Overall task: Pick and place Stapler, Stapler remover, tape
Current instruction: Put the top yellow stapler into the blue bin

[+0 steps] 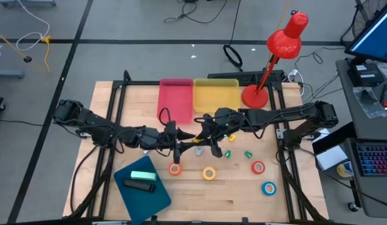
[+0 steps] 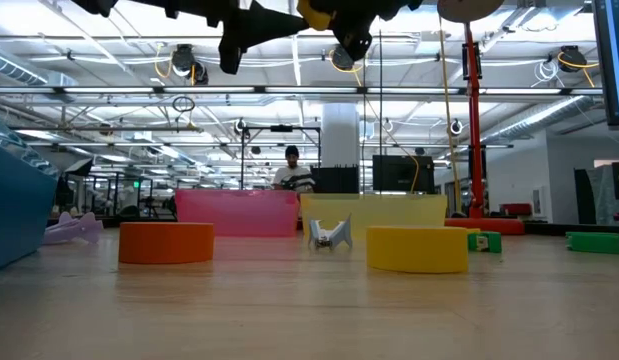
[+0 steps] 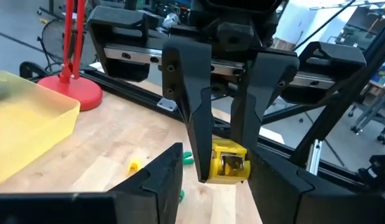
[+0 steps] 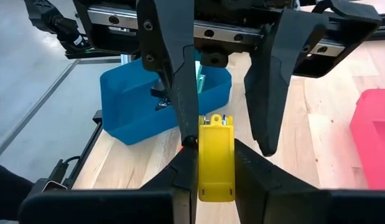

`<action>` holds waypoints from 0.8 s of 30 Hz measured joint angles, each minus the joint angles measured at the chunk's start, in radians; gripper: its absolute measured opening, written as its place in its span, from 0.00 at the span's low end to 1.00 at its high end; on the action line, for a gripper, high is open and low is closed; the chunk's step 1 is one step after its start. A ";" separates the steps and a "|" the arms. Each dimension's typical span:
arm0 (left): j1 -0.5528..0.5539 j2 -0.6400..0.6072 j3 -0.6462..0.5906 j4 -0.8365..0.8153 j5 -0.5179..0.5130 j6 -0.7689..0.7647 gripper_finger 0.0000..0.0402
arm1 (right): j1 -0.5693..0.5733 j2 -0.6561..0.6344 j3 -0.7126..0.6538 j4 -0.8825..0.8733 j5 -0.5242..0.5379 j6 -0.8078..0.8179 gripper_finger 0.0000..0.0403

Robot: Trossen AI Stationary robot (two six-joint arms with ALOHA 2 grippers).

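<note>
Right claw clamps the yellow stapler above the surface; left claw faces it, fingers apart, around its tip.

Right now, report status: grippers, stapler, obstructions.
Right gripper shut on yellow stapler, mid-table, raised. Left gripper open, facing it, nothing held. Orange tape and yellow tape on table just below.

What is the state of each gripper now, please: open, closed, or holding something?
Left gripper: open, holding nothing, facing the right gripper above the table.
Right gripper: shut on the yellow stapler, held in the air.
</note>
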 joint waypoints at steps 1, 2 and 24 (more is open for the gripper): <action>0.001 0.000 0.000 0.000 -0.001 0.004 0.42 | 0.000 0.000 0.000 0.000 0.000 0.000 0.14; 0.002 0.000 0.000 -0.001 -0.002 0.011 0.42 | -0.001 0.000 0.000 0.000 0.000 0.000 0.14; 0.004 -0.001 0.000 -0.008 0.022 0.032 0.16 | -0.001 0.000 -0.002 0.011 -0.002 0.071 0.18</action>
